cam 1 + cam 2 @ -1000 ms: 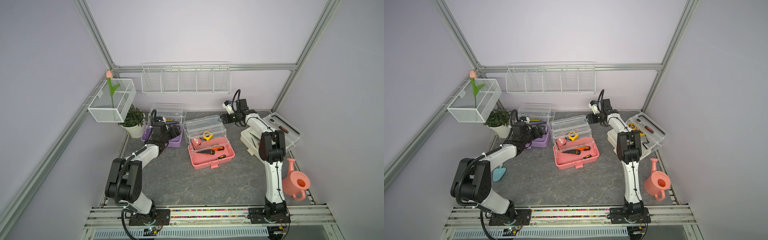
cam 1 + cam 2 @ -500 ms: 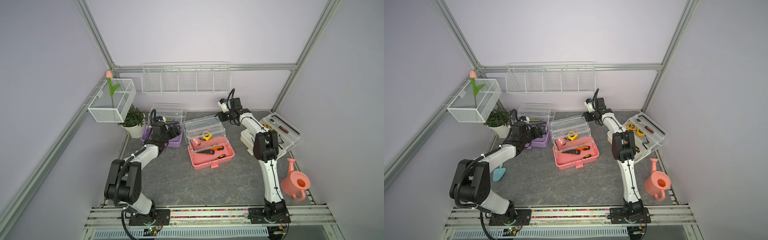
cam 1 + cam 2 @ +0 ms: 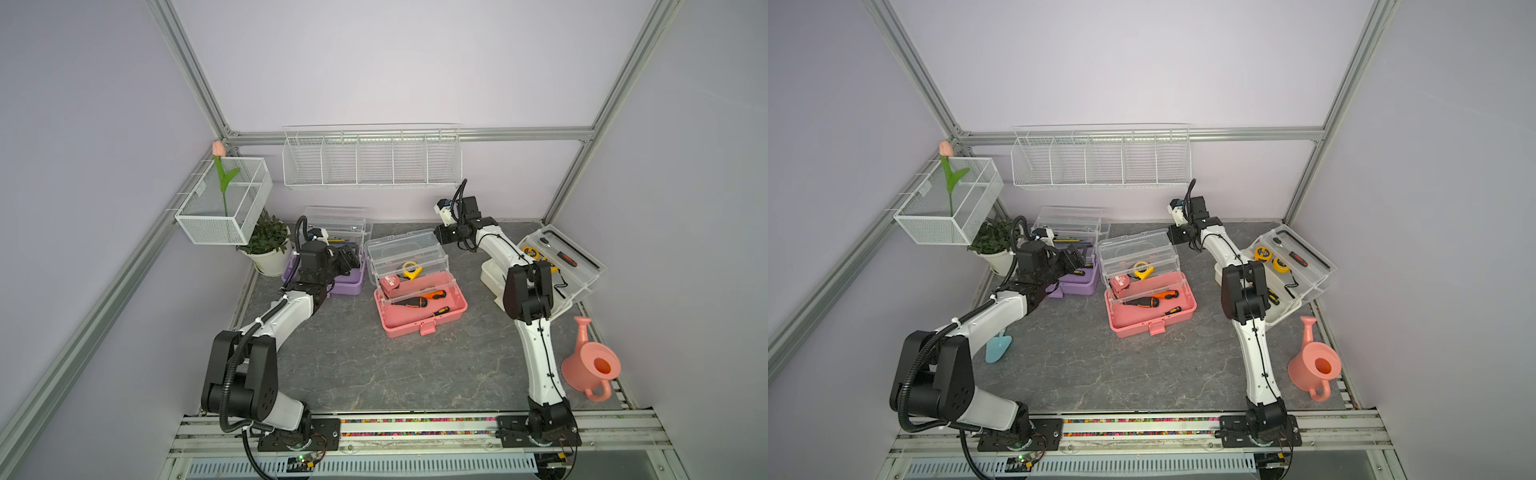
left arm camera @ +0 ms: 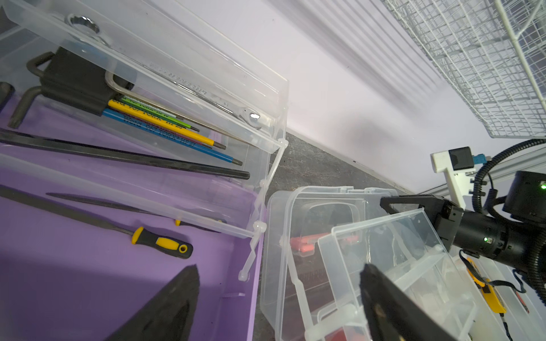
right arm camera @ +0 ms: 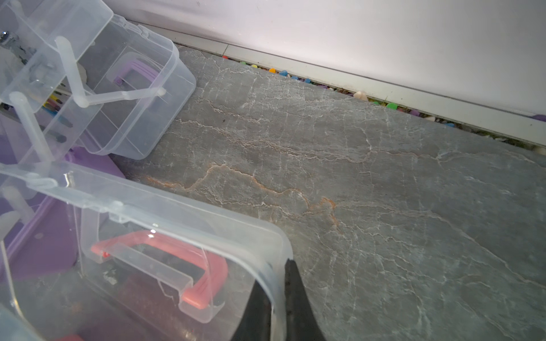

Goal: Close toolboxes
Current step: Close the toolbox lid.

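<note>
- Purple toolbox (image 3: 341, 286) sits open beneath the left gripper (image 4: 277, 267), whose jaws stand wide apart, holding nothing.
- Right gripper (image 5: 277, 283) is pinched together on the rim of the clear lid (image 5: 165, 206) of the pink toolbox (image 3: 419, 322) (closing looks barely begun); next, swing that lid forward and down.
- White toolbox (image 3: 491, 279), back by that arm's elbow, gapes too.
- Grey veined tabletop (image 3: 374, 365), lilac walls (image 3: 415, 62), wire basket (image 3: 370, 166).
</note>
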Controlling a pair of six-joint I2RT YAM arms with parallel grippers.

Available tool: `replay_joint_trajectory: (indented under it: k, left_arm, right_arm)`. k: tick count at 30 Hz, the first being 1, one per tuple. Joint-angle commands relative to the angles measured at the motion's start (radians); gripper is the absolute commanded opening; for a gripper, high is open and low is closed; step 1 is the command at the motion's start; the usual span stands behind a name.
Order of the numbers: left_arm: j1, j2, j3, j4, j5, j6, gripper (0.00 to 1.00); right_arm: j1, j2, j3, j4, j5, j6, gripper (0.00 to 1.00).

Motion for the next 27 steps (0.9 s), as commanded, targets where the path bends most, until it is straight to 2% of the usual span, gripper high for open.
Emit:
replay_joint_trajectory:
  k: [1, 9, 16, 20, 25, 27]
  left_arm:
    - [-0.004, -0.012, -0.016, -0.015, -0.032, 0.017, 0.88]
    - [0.005, 0.032, 0.072, -0.006, -0.009, 0.005, 0.92]
    - [0.040, 0.090, 0.170, 0.006, 0.109, -0.050, 0.95]
    - [0.046, 0.126, 0.223, -0.021, 0.178, -0.049, 0.99]
    - [0.048, 0.183, 0.270, -0.049, 0.286, -0.061, 0.97]
    - [0.048, 0.214, 0.284, -0.048, 0.339, -0.080, 0.93]
  right_arm:
    - [0.019, -0.087, -0.115, 0.120, 0.009, 0.019, 0.07]
    - [0.020, -0.389, -0.607, 0.635, 0.019, 0.003, 0.07]
    - [0.021, -0.490, -0.771, 0.854, -0.065, -0.006, 0.07]
    - [0.021, -0.538, -0.908, 1.069, -0.101, 0.010, 0.07]
    - [0.026, -0.599, -1.062, 1.303, -0.147, -0.013, 0.07]
    - [0.030, -0.612, -1.133, 1.420, -0.170, -0.014, 0.07]
